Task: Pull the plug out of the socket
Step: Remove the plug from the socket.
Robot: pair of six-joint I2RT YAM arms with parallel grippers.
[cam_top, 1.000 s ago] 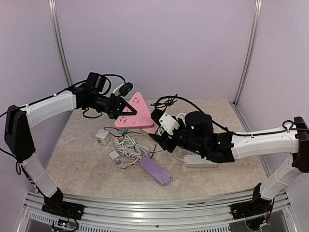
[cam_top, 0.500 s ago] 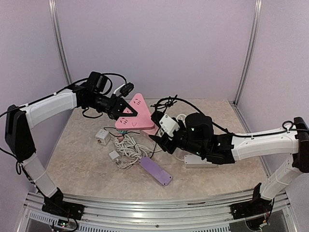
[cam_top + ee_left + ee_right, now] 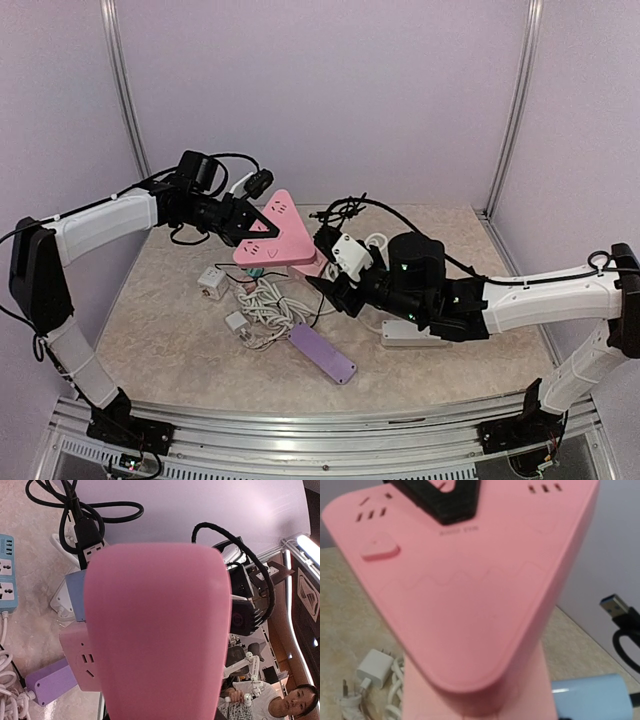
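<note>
Clamping the socket (image 3: 270, 235), the left gripper (image 3: 248, 224) is holding it tilted above the table (image 3: 450, 370); the right gripper (image 3: 326, 276) is sitting at its lower corner, fingers a little over half open, plug hidden, pull seemingly not yet done.

A single line of small dark print (image 3: 457, 530) runs across the top face of the pink socket block (image 3: 470, 610), upper centre of the right wrist view. It falls in two short groups of characters, too blurred to spell out. At the right edge of the left wrist view, a dark panel (image 3: 302, 625) carries a pale diamond-shaped emblem (image 3: 309, 594); no lettering on it is legible. From the overhead camera, nothing on the desk is large or sharp enough to read.
</note>
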